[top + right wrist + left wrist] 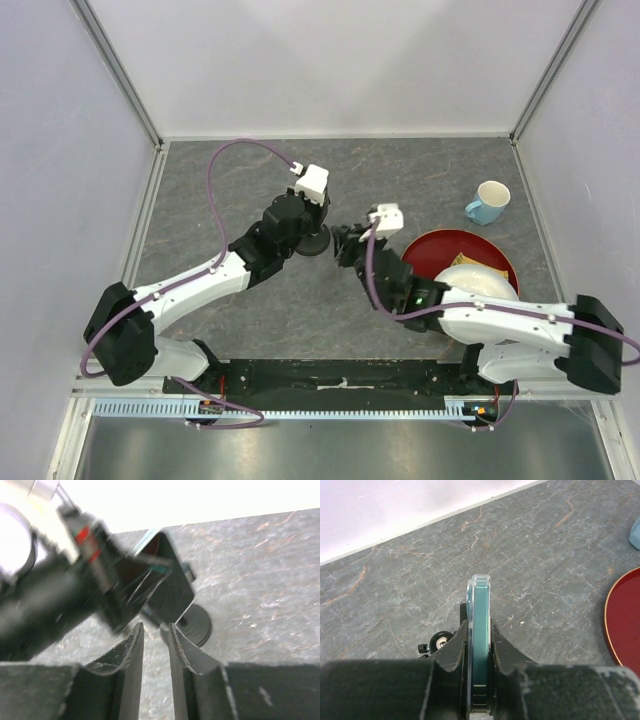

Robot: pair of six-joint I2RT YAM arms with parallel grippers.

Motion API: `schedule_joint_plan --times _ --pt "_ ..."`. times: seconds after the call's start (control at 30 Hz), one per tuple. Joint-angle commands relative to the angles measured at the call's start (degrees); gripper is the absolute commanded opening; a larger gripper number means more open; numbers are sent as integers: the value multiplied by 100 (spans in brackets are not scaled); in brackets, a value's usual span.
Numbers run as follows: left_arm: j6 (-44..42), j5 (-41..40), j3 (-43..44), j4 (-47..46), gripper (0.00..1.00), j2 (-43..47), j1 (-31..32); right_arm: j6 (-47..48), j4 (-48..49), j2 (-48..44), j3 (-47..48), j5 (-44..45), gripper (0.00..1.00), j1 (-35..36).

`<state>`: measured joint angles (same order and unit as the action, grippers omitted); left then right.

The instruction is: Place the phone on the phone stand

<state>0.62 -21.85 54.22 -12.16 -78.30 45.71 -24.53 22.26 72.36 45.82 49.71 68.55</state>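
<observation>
Clerk: Item one, the phone. Location?

Checker: Held on edge in the left gripper, thin side toward the wrist camera, with one finger pressed to each flat face. The claw is clamped on it.

Clerk: Position relative to the phone stand?

Checker: Directly over it. In the right wrist view the phone is tilted, its lower end near the stand's post, and the round disc base rests on the table below. Whether the phone sits in the cradle cannot be told. The phone itself and the blurred left gripper hide that part.

Clerk: Item two, the right gripper.

Checker: Just beside the stand, pointing at the phone but short of it. The fingers are apart by a narrow gap, with grey table showing between them.

Clerk: Surroundings?

Checker: Grey stone-patterned table. Red plate to the right of the stand, near the right arm, carrying a white rounded item partly under that arm. Light blue mug beyond the plate, upright and apart from it.
</observation>
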Motion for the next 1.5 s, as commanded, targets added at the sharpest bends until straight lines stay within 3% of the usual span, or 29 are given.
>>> schedule_joint_plan --times 0.0,0.03,0.13,0.2,0.23,0.27,0.33,0.37,0.5,0.63,0.77,1.03,1.2,1.47 --pt "-431 145 -306 320 2 183 43 44 -1082 -782 103 -1180 39 -1120" --pt "-458 276 -332 285 2 279 43 54 -1075 -880 7 -1923 42 -1403" --pt "-659 540 -368 258 2 455 43 10 -768 -1180 -407 -2867 48 -2485" --pt "-861 698 -377 258 2 561 43 176 -154 -1093 -530 -4123 52 -3125" --pt "-940 925 -377 258 2 701 43 482 92 -979 -522 -4606 54 -3329" --pt "-1124 1067 -394 258 2 781 43 633 503 -839 -374 -5786 57 -3514" --pt "-1336 1618 -429 241 2 913 43 1088 814 -294 -136 -7039 64 -3962" --pt "-1554 1848 -421 293 2 983 34 1213 971 -84 169 -8142 69 -4181" --pt "-1908 3008 -412 478 2 1194 25 1609 1078 883 717 -9853 79 -4438" --pt "-2084 3537 -263 837 2 1142 -1 2110 1561 815 78 -10060 91 -4526" --pt "-1970 3924 27 1146 2 1054 -159 2111 1711 885 -310 -10499 93 -4850" --pt "-1767 4478 159 1181 2 1115 -440 1559 2536 955 -802 -11106 92 -5001" --pt "-1601 5048 177 1172 2 1054 -563 1215 3424 1473 -751 -11150 91 -4799" --pt "-1556 5304 186 1155 2 1063 -625 908 3924 2098 -487 -11317 85 -4492"
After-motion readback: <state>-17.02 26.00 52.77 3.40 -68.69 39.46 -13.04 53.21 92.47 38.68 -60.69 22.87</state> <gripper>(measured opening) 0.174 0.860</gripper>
